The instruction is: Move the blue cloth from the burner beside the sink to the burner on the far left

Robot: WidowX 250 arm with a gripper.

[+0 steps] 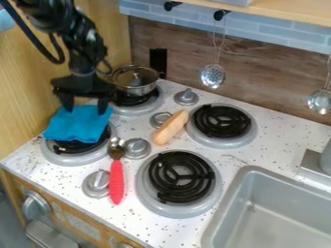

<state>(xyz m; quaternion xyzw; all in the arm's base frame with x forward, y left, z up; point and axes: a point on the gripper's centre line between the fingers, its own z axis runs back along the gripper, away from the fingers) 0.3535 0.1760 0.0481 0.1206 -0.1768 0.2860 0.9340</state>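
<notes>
- My gripper (pixel 85 111), left of frame: jaws wide apart, nothing clamped; contact with blue cloth (pixel 76 127) unclear.
- Cloth partly hides burner (pixel 75 159) beneath.

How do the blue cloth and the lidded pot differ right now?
The blue cloth is matte and rumpled; the lidded pot is shiny metal and round. The cloth lies loosely over part of its burner, at the gripper's fingertips; the pot stands upright, farther back, beside the gripper. Both rest on burners.
</notes>
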